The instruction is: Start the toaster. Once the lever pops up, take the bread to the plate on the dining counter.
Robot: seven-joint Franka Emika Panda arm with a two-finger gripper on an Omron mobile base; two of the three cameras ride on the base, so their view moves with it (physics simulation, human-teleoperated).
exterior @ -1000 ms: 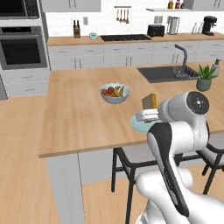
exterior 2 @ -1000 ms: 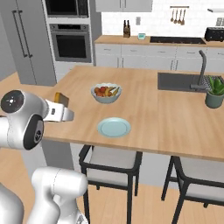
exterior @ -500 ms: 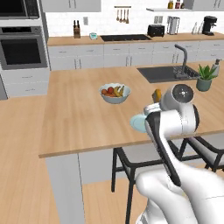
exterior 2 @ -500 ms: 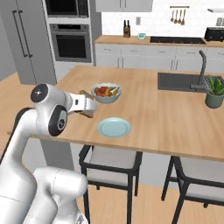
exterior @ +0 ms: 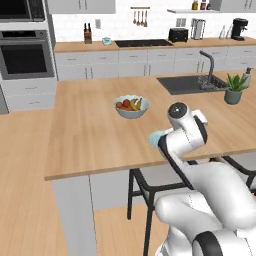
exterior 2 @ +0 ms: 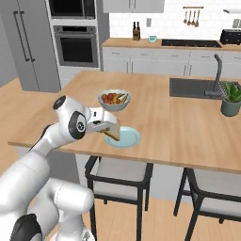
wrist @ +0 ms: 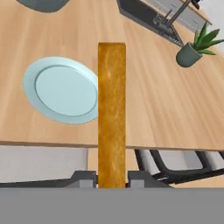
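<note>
Bread held over the table edge, beside the plate.
I see the tool (wrist: 112,178) clamped on the bread (wrist: 111,113), which is held edge-on above the table (exterior 2: 188,132); the plate (wrist: 61,89) lies just beside it, near the fruit bowl (exterior 2: 114,100).

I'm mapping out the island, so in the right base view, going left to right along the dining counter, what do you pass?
Gripper holding the bread → plate → sink faucet → potted plant.
</note>
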